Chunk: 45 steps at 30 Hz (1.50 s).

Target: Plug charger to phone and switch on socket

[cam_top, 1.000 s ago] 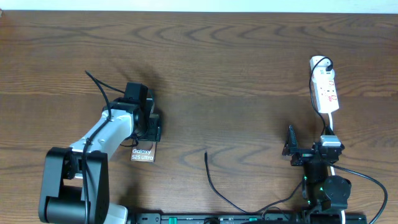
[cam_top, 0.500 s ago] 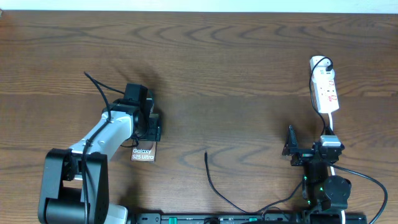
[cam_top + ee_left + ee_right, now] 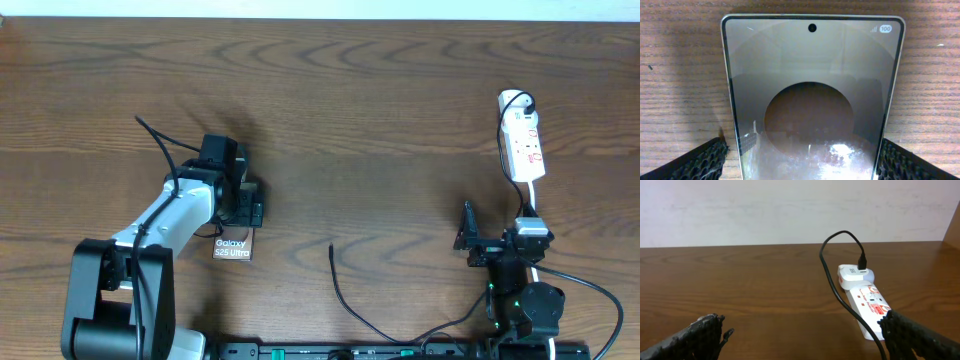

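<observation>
Phone [image 3: 810, 65] is lying flat, screen up, on the left part of the bench [image 3: 400, 100]. Its lettered end is pointing toward the robot's base. The left end effector [image 3: 802, 150] is reaching down over it, with one fingertip [image 3: 710, 160] sitting just outside each long edge. The fingertips are hugging the phone's sides, but I cannot tell whether they are actually squeezing it or only bracketing it.

The charger [image 3: 340, 290] is trailing across the bench between the two arms. Its plug tip is lying free, pointing away from the base and well apart from the phone.

The socket [image 3: 867, 307] is resting at the far right. A white adapter [image 3: 854, 272] is sitting in its far end, and a black lead is looping up from the adapter. The right end effector [image 3: 801, 325] is hanging back near the base and facing the socket, released wide and carrying nothing.
</observation>
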### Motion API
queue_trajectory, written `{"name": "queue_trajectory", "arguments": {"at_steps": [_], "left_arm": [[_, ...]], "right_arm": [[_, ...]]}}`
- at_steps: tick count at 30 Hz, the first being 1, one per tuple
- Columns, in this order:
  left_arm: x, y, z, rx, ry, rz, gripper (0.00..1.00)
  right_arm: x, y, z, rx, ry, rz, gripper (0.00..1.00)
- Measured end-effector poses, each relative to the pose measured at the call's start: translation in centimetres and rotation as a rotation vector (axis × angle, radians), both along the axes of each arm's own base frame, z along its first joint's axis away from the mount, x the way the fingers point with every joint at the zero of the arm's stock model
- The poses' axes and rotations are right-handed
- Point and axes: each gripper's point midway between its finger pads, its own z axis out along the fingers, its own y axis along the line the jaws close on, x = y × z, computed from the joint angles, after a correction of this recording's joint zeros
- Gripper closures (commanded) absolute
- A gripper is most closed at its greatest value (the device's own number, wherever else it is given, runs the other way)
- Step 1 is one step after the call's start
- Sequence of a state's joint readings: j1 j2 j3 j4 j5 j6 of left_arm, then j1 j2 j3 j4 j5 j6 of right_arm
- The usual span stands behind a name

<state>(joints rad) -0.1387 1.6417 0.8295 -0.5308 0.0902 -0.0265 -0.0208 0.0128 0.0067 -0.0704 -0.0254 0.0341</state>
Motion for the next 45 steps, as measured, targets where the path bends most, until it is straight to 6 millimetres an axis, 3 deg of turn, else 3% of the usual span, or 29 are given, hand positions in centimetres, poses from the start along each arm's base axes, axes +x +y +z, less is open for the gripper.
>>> {"name": "queue_trajectory", "arguments": {"at_steps": [45], "left_arm": [[-1.2,-0.4,0.0,-0.025,0.042,-0.055,0.06]], "right_arm": [[0.0,0.0,0.0,0.0,0.0,0.0,0.01]]}}
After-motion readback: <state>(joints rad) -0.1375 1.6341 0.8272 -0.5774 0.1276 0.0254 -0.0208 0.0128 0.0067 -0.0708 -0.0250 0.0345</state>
